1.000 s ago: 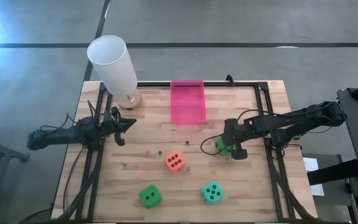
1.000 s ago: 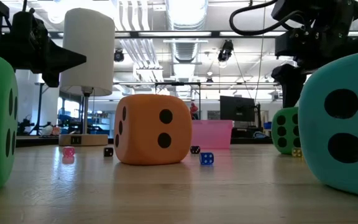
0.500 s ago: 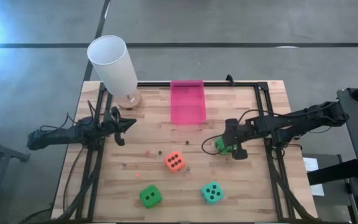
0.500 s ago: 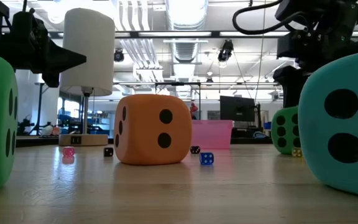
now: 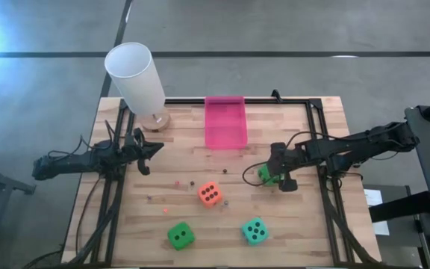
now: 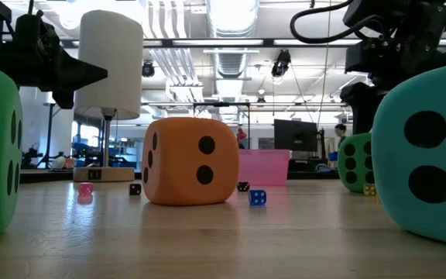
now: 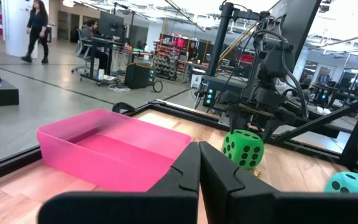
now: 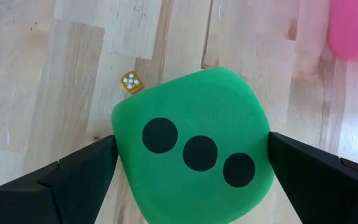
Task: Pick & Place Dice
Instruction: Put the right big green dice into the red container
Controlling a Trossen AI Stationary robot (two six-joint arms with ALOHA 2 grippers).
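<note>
Still unmoved, right gripper (image 5: 273,177) jaws open astride green die (image 5: 266,174), left gripper (image 5: 157,147) jaws closed

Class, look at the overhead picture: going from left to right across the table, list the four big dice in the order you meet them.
Green die → orange die → teal die → second green die, under the right claw.

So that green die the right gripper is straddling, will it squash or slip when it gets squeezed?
The green die looks soft, with rounded edges and a matte surface, so it will probably give a little and grip well. The open right gripper flanks flat faces, so rolling seems unlikely. It is probably light for its size.
</note>
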